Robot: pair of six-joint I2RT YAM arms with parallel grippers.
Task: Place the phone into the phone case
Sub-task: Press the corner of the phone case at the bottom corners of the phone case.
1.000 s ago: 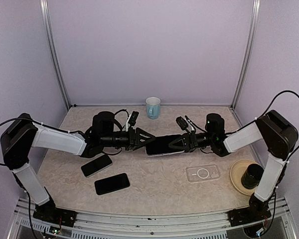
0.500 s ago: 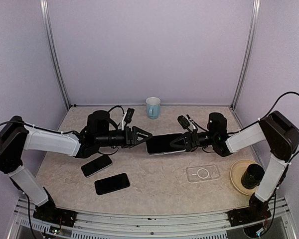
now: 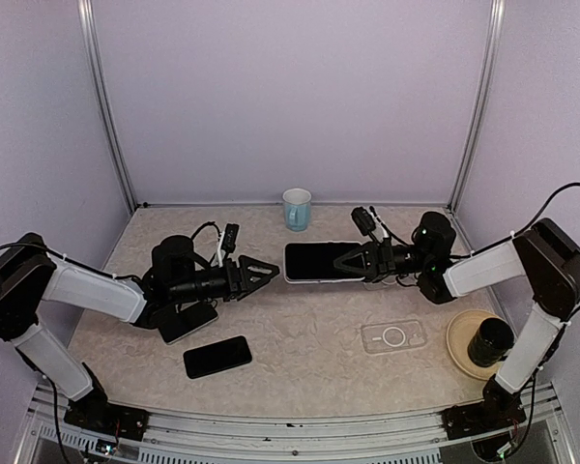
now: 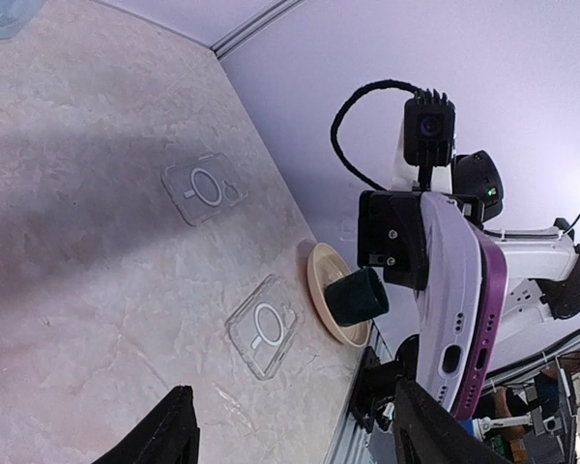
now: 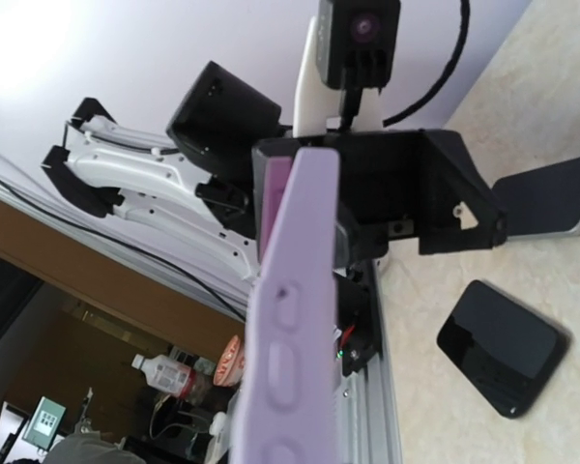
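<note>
A phone in a lilac case (image 3: 319, 261) hangs flat above the middle of the table. My right gripper (image 3: 356, 262) is shut on its right end. The left wrist view shows that cased phone (image 4: 451, 290) edge-on, a purple body inside the pale shell. In the right wrist view the case's edge (image 5: 290, 319) fills the centre and hides the fingers. My left gripper (image 3: 264, 272) stands open a short way left of the phone, touching nothing. Its black fingertips (image 4: 169, 435) frame bare table in its own view.
Two black phones lie front left, one (image 3: 217, 356) in the open, one (image 3: 188, 322) partly under my left arm. A clear case (image 3: 393, 336) lies front right, beside a tan plate (image 3: 461, 343) holding a dark cup (image 3: 489, 338). A blue mug (image 3: 297, 208) stands at the back. Another clear case (image 4: 205, 187) shows in the left wrist view.
My left gripper has opened wider and drawn back to the left, away from the cased phone. My right gripper has carried the phone slightly up and back.
</note>
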